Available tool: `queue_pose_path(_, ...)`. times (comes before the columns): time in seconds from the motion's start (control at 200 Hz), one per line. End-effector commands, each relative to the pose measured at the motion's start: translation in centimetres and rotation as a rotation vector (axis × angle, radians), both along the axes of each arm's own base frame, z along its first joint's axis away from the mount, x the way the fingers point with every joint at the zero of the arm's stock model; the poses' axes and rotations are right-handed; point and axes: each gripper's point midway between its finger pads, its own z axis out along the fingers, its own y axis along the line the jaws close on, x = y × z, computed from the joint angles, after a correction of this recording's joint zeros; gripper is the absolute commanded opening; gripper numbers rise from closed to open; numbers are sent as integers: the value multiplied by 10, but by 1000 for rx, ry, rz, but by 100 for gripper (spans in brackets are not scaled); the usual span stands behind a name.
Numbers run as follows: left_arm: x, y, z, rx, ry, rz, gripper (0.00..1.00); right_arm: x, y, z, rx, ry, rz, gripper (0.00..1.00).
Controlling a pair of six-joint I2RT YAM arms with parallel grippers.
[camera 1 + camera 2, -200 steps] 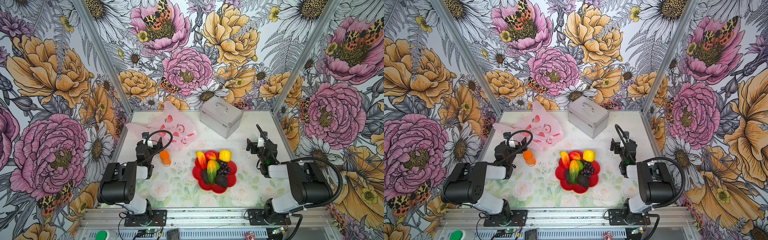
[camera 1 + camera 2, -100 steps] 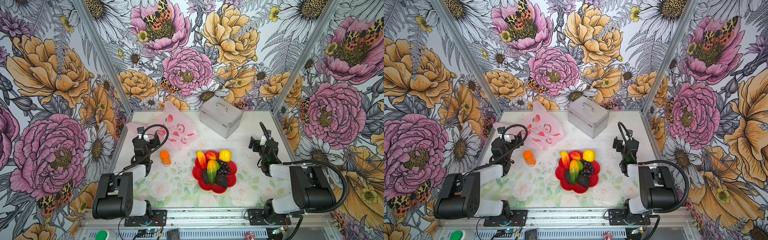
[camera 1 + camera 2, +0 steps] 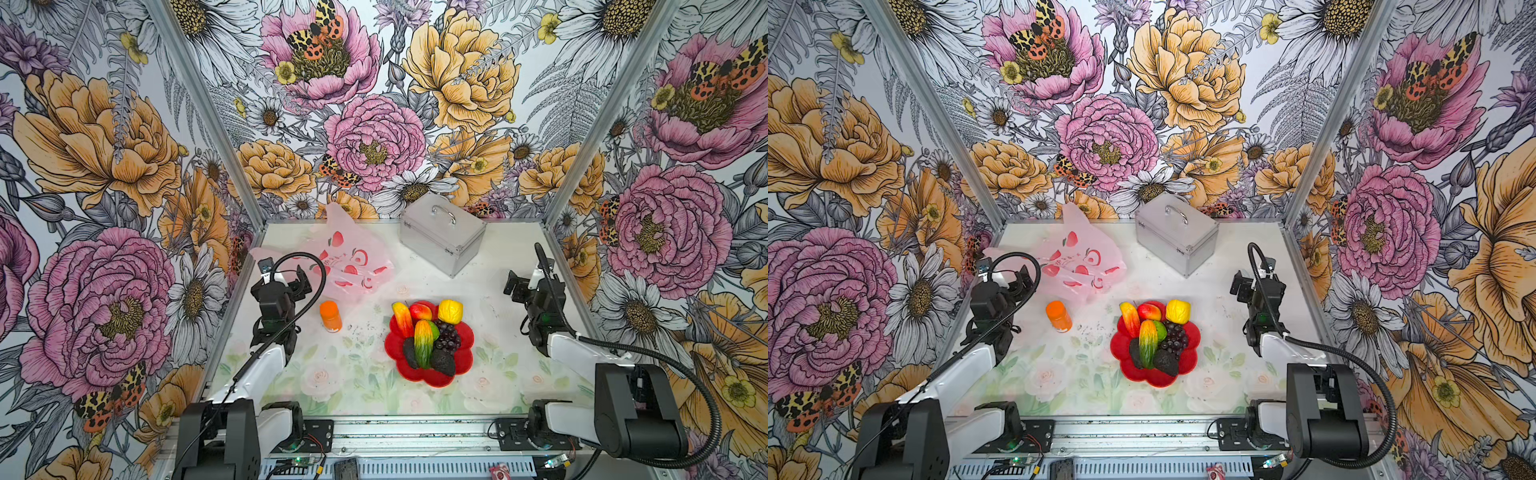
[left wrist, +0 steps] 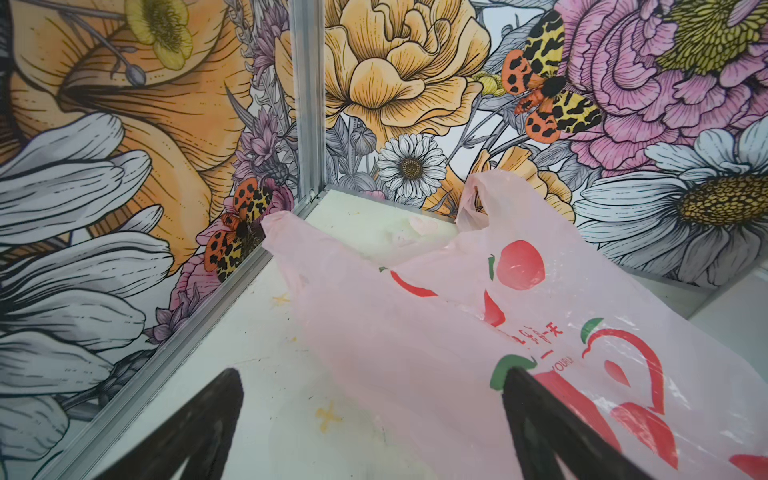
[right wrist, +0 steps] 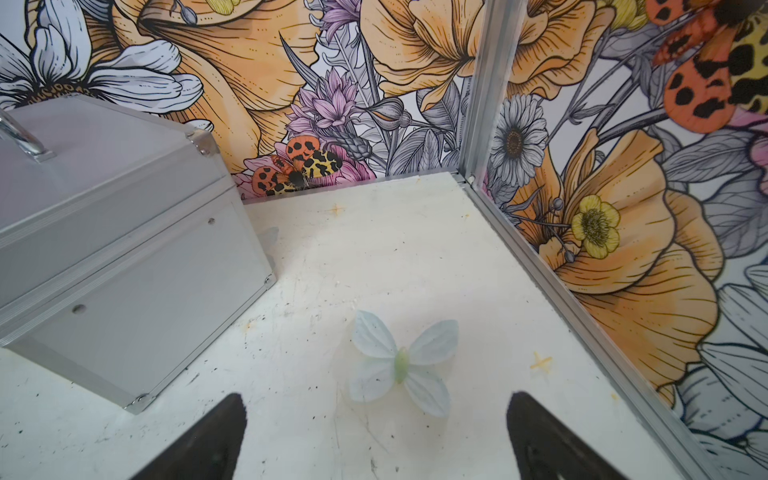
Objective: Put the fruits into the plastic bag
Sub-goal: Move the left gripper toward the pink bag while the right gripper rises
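Both claws are wide open and empty. The left claw (image 4: 372, 372) hovers high over the near edge of the plastic bag (image 4: 457, 332). The right claw (image 5: 377, 397) hangs over bare counter (image 5: 374, 257) beside the silver case (image 5: 116, 257).

The fruits (image 3: 430, 332) are all piled on the red flower plate (image 3: 434, 380) mid-counter, none bagged yet. The bag lies crumpled at the back left, just beyond the orange bottle (image 3: 330, 316) and well apart from the plate.

Handling, my guess:
- **Fruits:** small, light, hard-shelled toys. The lemon (image 3: 450, 311) and the mango (image 3: 423, 343) look smooth and likely slippery, so pinch across the narrow middle. The grapes (image 3: 446, 336) and the avocado (image 3: 442, 361) are bumpy and should grip easier. They are stacked touching, so pulling one may roll its neighbours.
- **Bag:** thin, floppy film that won't hold its mouth open alone. Best hold is a handle loop or the mouth rim, one layer only.

Views:
- **Top views:** both show the plate, the fruits and both arms.
- **Left wrist:** shows no fruit, but only here are the bag's folds clear, with one handle (image 4: 473, 199) standing up by the back wall.
- **Right wrist:** shows no fruit or bag, only the case and a pale butterfly print (image 5: 401, 365) on the counter.
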Motion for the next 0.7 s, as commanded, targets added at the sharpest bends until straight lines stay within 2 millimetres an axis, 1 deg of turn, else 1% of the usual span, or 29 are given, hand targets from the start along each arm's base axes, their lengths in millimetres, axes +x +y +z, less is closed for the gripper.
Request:
queue_pose_path(0.0,-16,14,-1,-44,55,79,99,-4,-4,7,44,20,-35,99)
queue_pose_path(0.115,-31,20,3,-90,72,119,99,-7,-5,9,78,22,-51,99)
queue_pose_path(0.3,-50,19,11,-132,50,115,99,-11,-5,5,139,49,-76,99)
queue_pose_path(0.485,-62,19,22,-164,40,127,99,-16,-4,1,184,78,-93,98)
queue_pose_path(0.625,-69,21,25,-242,50,156,99,-19,-3,-2,217,112,-102,98)
queue_pose_path(0.695,-72,19,28,-290,52,162,99,-21,-2,0,233,120,-107,98)
